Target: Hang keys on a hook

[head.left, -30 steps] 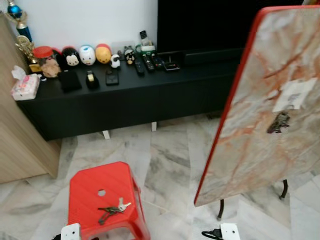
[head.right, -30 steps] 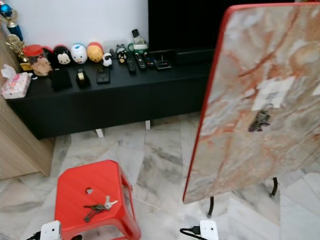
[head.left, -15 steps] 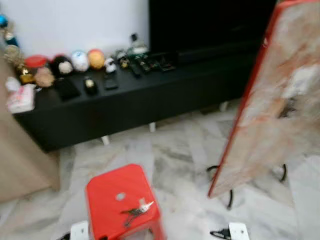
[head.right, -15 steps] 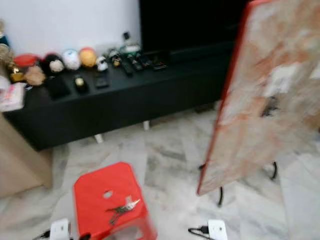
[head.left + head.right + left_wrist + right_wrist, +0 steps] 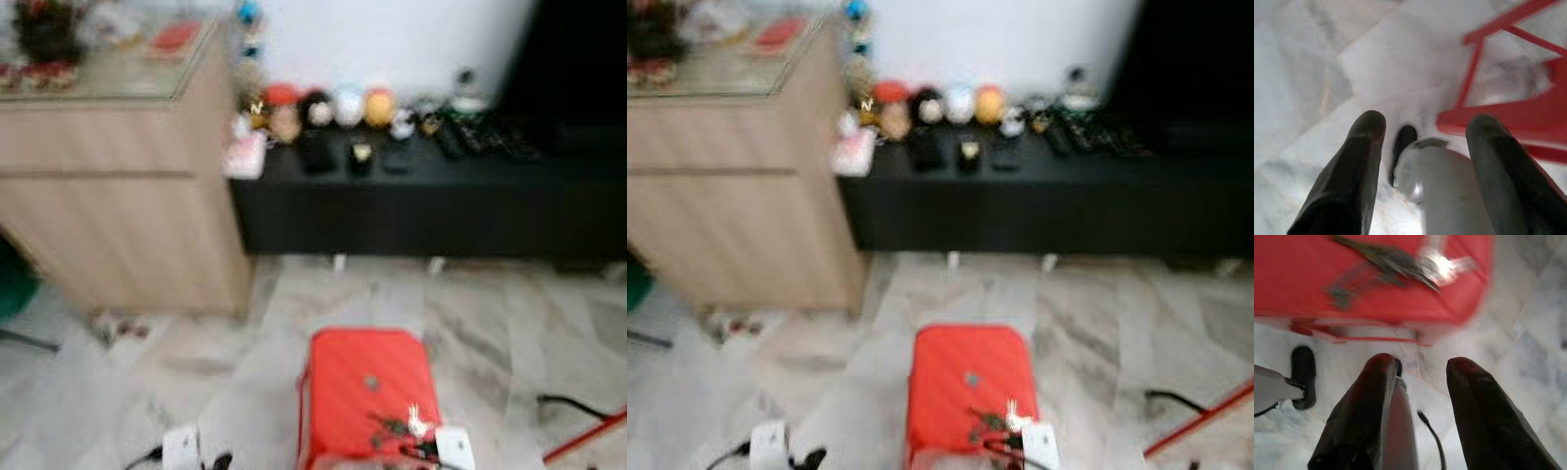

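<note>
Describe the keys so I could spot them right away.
Find the red plastic stool on the marble floor, before the long black cabinet. On its top's near right corner lies the bunch of keys: dark keys plus one bright silvery key, the only thing resting there.

Beyond my pincers, a low red plastic stool [image 5: 367, 392] stands on the grey-veined marble floor [image 5: 245, 372]. Farther ahead of them runs a long black cabinet [image 5: 421, 211] topped with small round figurines [image 5: 348, 106], blurred. Off toward my left pincer's side stands a light wooden sideboard [image 5: 118, 206] with a glass top.
</note>
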